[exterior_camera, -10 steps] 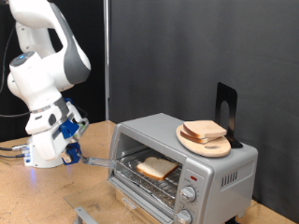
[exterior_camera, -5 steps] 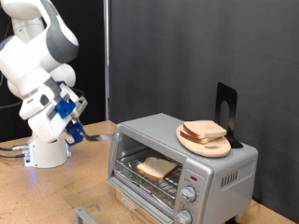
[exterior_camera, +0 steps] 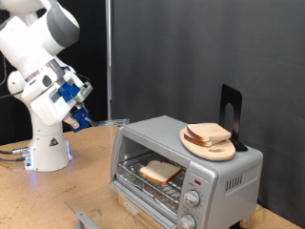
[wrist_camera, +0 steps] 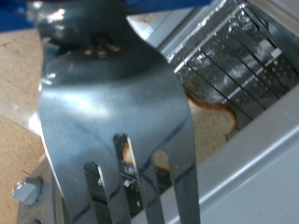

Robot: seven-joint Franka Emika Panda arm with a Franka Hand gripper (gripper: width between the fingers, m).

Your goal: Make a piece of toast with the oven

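Observation:
The piece of toast (exterior_camera: 160,172) lies flat on the wire rack inside the oven (exterior_camera: 229,177), whose front stands open. My gripper (exterior_camera: 87,118) hangs left of the oven, level with its top, shut on a metal fork (exterior_camera: 112,121) whose tines point toward the oven. The fork (wrist_camera: 117,121) fills the wrist view. Behind its tines I see the toast (wrist_camera: 213,114) and the rack (wrist_camera: 229,65).
A round wooden board with stacked bread slices (exterior_camera: 209,136) sits on the oven's top, with a black stand (exterior_camera: 231,108) behind it. The lowered oven door (exterior_camera: 91,221) juts out over the wooden table (exterior_camera: 52,200). The robot base (exterior_camera: 46,151) stands at the left.
The arm has risen. The fork has gone from the oven opening to the height of the oven's top. The toast has stayed on the rack.

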